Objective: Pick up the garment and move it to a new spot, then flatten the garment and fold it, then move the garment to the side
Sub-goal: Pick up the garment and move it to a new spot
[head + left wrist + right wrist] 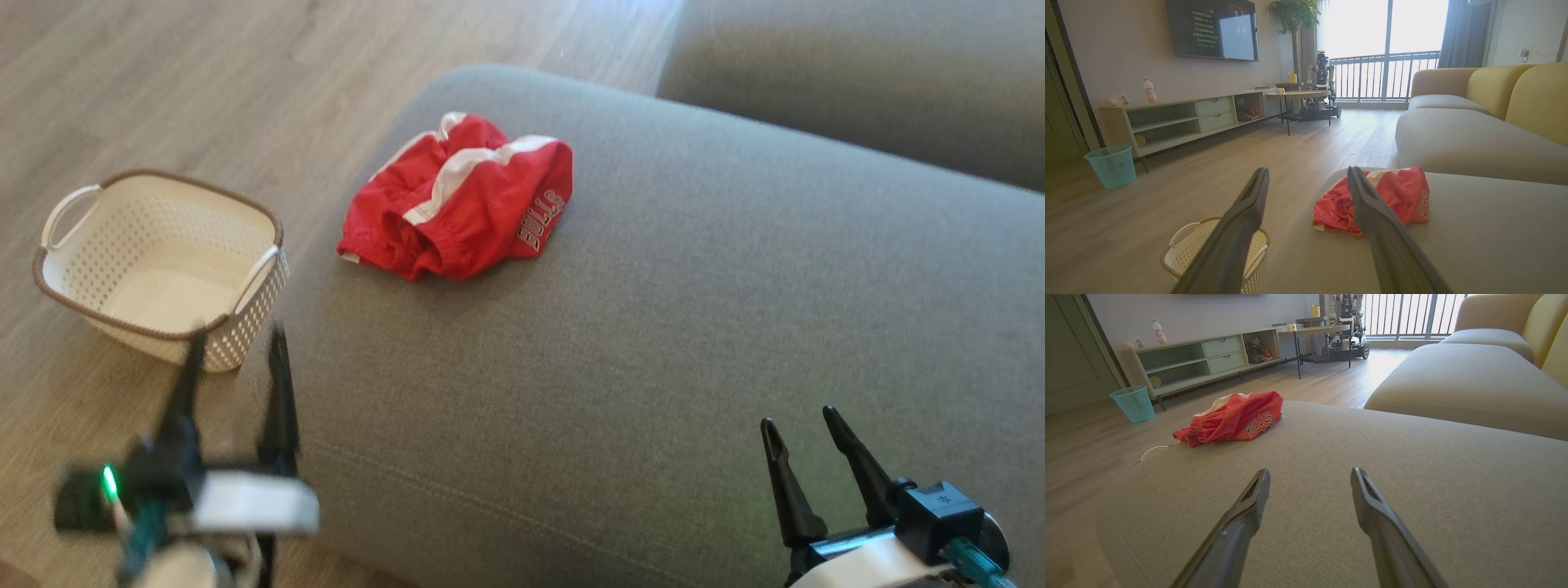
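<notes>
1. In the head view the garment [457,200], red shorts with white stripes and "BULLS" lettering, lay crumpled in the upper middle of the frame, near the left edge of a grey sofa cushion [653,327].
2. A white perforated basket [253,314] with a brown rim stood on the wooden floor [204,82] at the left of the frame, just beside the cushion.
3. The left claw [237,335], blurred, stood at the lower left with its fingers spread wide and nothing between them, well apart from the garment.
4. The right claw [798,418] was at the lower right over the cushion, likewise wide open and empty.
5. In the left wrist view the two fingers rose apart. The garment sat at the frame's centre, partly behind the right-hand finger, and the basket showed at the bottom, behind the left-hand finger.
6. A teal waste bin [1112,165] stood at the far left and a television [1212,28] hung at the upper left.
7. In the right wrist view the fingers were parted above bare cushion, and the garment lay at the upper left of centre, well apart from them.
</notes>
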`<state>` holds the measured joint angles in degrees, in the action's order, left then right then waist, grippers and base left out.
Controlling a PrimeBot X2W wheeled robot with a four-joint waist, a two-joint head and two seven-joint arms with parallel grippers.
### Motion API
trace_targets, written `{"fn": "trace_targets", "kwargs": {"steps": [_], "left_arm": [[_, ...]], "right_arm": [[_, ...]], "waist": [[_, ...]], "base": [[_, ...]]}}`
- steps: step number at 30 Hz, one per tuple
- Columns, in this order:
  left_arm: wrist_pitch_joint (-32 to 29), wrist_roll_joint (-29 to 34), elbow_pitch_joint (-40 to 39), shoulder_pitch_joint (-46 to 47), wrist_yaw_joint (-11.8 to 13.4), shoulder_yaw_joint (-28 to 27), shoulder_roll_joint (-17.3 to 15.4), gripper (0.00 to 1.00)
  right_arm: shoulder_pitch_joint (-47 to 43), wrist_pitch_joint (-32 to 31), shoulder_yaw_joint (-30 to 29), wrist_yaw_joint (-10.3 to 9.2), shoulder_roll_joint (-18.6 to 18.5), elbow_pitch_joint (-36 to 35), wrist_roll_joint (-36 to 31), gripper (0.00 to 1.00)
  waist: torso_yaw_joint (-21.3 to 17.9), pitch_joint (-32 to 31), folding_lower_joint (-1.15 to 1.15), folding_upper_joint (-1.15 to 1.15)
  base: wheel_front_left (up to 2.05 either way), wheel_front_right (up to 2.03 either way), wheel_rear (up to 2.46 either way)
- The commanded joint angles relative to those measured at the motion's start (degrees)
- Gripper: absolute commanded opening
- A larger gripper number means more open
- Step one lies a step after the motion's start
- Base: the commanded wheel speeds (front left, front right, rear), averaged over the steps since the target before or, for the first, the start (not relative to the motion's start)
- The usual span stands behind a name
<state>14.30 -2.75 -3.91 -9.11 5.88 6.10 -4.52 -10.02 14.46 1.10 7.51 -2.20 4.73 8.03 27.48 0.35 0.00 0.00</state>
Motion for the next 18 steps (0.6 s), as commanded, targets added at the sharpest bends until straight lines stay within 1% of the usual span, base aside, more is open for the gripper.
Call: {"fn": "trace_targets", "kwargs": {"steps": [1,3,6,9,11,13,16,17,18], "left_arm": [[0.7,0.1,-0.9,8.3,-1.2,-2.8,-1.8,1.00],[0.7,-0.3,2.3,13.9,-3.0,-3.6,-3.7,1.00],[0.1,-1.6,9.4,23.2,-6.3,-3.7,-6.0,1.00],[-2.5,-3.6,16.8,33.0,-9.6,-3.6,-7.9,1.00],[-5.4,-5.4,22.5,38.8,-11.4,-2.7,-8.7,1.00],[-8.7,-7.5,28.1,43.5,-12.6,-1.2,-9.2,1.00],[-12.7,-11.0,35.2,49.2,-13.3,1.9,-10.2,1.00],[-14.0,-13.0,37.2,50.8,-13.3,3.4,-10.5,1.00],[-16.3,-17.2,40.1,53.4,-13.3,7.7,-11.9,1.00]], "right_arm": [[2.4,0.5,0.7,-0.02,-0.7,-1.8,-1.1,1.00],[3.0,0.5,0.6,-0.02,-0.7,-2.1,-2.5,1.00],[4.4,0.5,0.3,-0.02,-0.7,-2.6,-4.8,1.00],[6.2,0.5,0.2,-0.02,-0.7,-3.1,-7.0,1.00],[7.3,0.5,0.0,-0.02,-0.7,-3.5,-8.1,1.00],[8.4,0.5,-0.2,-0.02,-0.7,-3.8,-8.9,1.00],[9.7,0.5,-0.5,-0.02,-0.7,-4.5,-9.7,1.00],[10.2,0.5,-0.6,-0.02,-0.8,-4.7,-9.9,1.00],[11.0,0.5,-0.8,-0.02,-0.9,-5.2,-10.2,1.00]], "waist": [[0.0,2.4,0.00,0.00],[-1.2,4.5,0.00,0.00],[-3.1,7.8,0.00,0.00],[-5.5,11.4,0.00,0.00],[-7.0,13.7,0.00,0.00],[-8.5,15.8,0.00,0.00],[-10.7,18.9,0.00,0.00],[-11.4,19.9,0.00,0.00],[-12.7,21.8,0.00,0.00]], "base": [[0.00,0.00,0.00],[0.00,0.00,0.00],[0.00,0.00,0.00],[0.00,0.00,0.00],[0.00,0.00,0.00],[0.00,0.00,0.00],[0.00,0.00,0.00],[0.00,0.00,0.00],[0.00,0.00,0.00]]}}
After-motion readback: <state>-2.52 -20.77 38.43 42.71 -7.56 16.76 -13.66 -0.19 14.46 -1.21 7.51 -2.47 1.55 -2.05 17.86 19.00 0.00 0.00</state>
